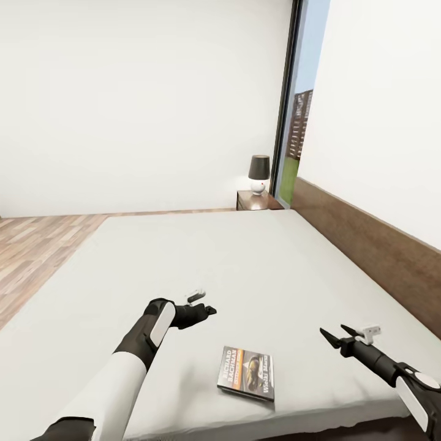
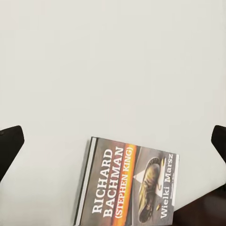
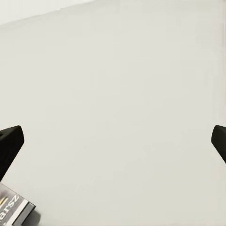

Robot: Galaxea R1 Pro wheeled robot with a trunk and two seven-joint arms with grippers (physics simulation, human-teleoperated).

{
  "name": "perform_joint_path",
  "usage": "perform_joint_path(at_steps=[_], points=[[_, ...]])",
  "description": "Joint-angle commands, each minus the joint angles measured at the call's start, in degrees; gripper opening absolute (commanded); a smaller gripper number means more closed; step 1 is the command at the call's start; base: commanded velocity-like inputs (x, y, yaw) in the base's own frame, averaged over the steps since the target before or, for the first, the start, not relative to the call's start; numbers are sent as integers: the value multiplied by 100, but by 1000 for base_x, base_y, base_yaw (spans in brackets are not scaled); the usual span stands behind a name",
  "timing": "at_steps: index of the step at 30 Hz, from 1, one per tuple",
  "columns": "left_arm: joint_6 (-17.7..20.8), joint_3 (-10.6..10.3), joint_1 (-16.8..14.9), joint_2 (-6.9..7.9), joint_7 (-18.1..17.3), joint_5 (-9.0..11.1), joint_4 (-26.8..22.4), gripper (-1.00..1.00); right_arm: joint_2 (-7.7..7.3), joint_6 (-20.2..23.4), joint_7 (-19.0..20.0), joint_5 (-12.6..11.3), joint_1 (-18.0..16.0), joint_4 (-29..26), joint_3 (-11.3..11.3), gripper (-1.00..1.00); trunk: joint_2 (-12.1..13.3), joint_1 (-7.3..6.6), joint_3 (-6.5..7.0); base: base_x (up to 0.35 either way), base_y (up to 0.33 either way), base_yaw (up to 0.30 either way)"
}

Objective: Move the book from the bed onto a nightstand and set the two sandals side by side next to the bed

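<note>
- The dark thin paperback book [image 1: 246, 372] lies flat near the off-white mattress's [image 1: 202, 263] front edge, between your grippers.
- Left gripper [image 1: 205, 304] and right gripper [image 1: 335, 334]: both spread, empty.
- Pinching it flat may shove it overboard.

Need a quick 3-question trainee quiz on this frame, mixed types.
1. True or false: the book lies flat on the bed, near its front edge.
2. Which tool is holding the book: A) left tool, B) right tool, C) neither?
3. Fill in: on the nightstand in the far corner stands a ____.

Key: 1 true. 2 C, both tools hang open above the mattress on either side of the book. 3 lamp.
</note>
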Motion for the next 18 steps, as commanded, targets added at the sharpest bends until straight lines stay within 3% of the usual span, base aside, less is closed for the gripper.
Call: perform_joint_path(at_steps=[1, 6, 10, 12, 18], points=[[27, 16, -3, -3, -21, -16, -1, 100, -3, -3, 29, -31, -5, 7, -8, 100, -44, 22, -24, 0, 0, 0], [26, 16, -3, -3, -21, -15, 11, 100, -1, -7, -10, -31, -5, 7, -28, 100, -245, 132, -114, 0, 0, 0], [26, 16, -3, -3, -21, -15, 13, 100, -1, -52, -533, -31, -5, 5, -31, 100, -325, 176, -150, 0, 0, 0], [26, 16, -3, -3, -21, -15, 13, 100, -1, -80, -972, -31, -5, -12, -28, 100, -365, 198, -168, 0, 0, 0], [26, 16, -3, -3, -21, -15, 13, 100, -1, -93, -1349, -38, -5, -341, -25, 100, -606, 330, -275, 0, 0, 0]])
